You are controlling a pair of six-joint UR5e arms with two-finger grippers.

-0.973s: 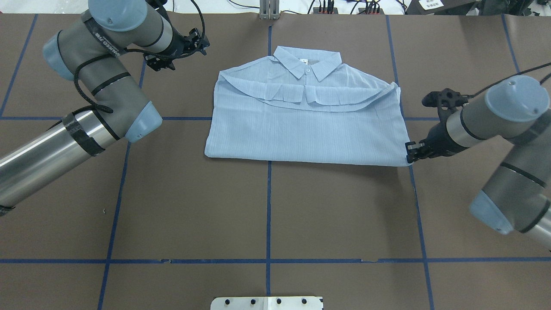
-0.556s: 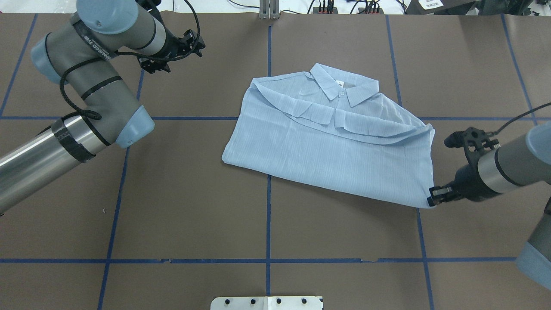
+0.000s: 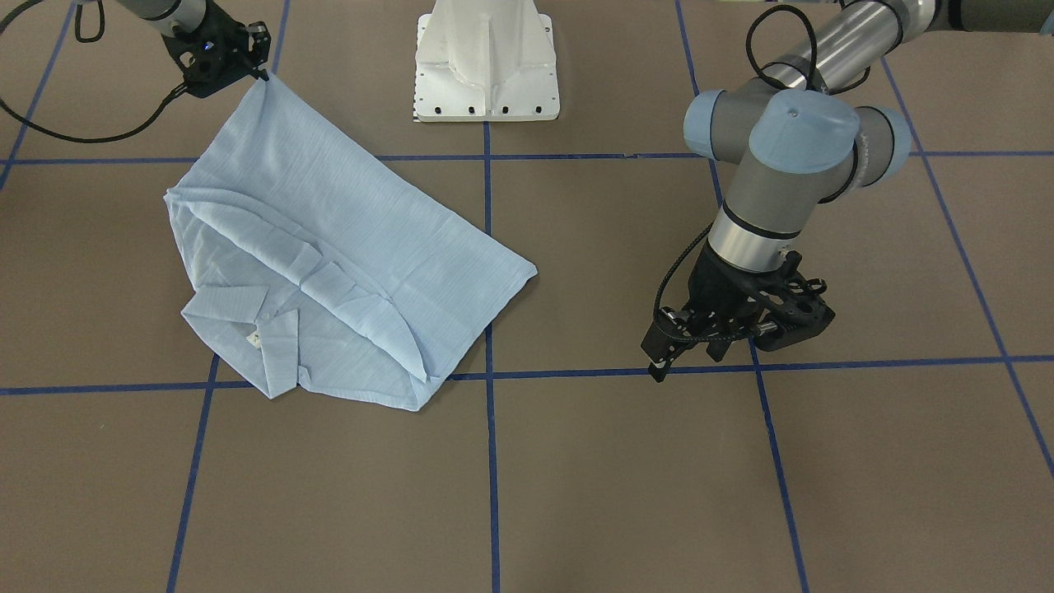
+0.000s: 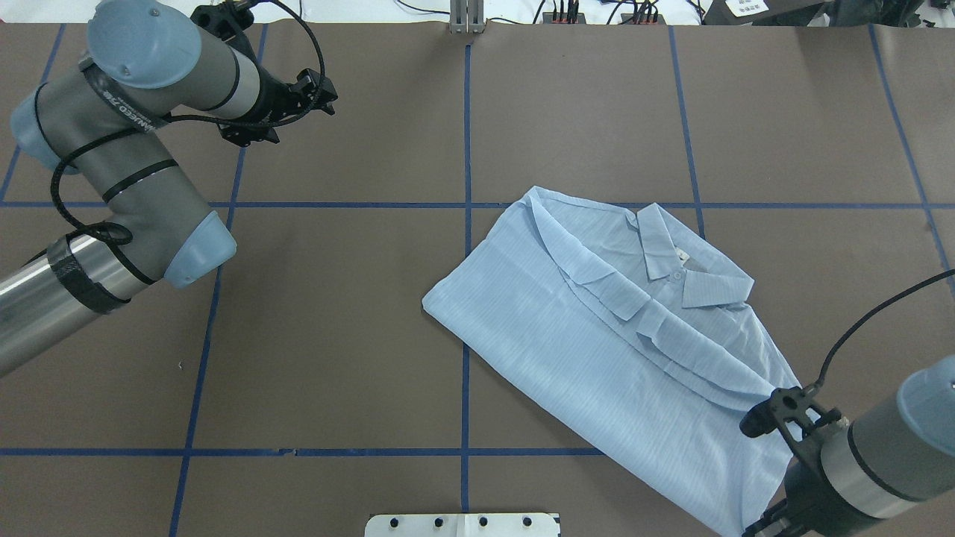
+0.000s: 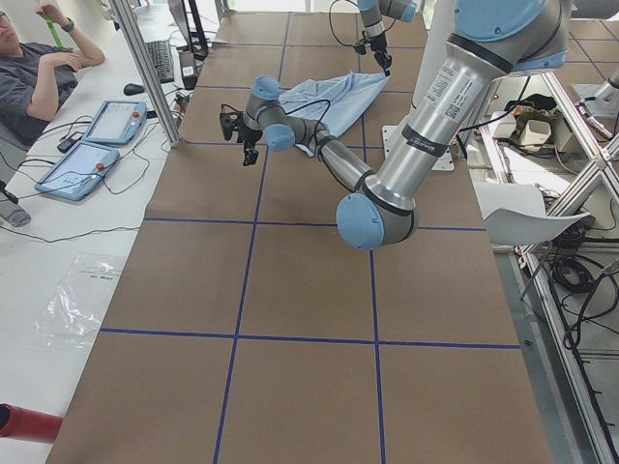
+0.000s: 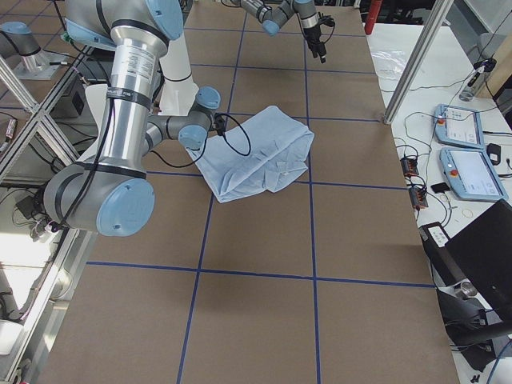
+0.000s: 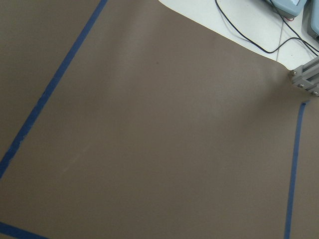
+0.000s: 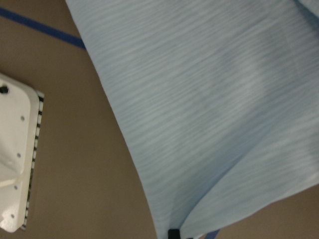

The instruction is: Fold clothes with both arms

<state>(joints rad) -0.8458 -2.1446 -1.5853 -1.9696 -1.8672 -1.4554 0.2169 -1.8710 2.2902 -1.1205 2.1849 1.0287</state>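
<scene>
Shirt [image 4: 619, 350] is found folded flat, collar [image 4: 675, 261] uppermost, at lower right of the overhead view on the brown table [image 4: 336, 335]; its lowest corner is clamped by the right gripper [image 3: 257, 72], judged a hold for repositioning; the left gripper [image 3: 687, 362] is held spread and empty at upper left, clear of the cloth.

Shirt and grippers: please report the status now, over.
Right gripper shut on a corner of the shirt. Left gripper open, empty, away from it. Folded, collar up, lying slanted. Nothing seen in the way.
</scene>
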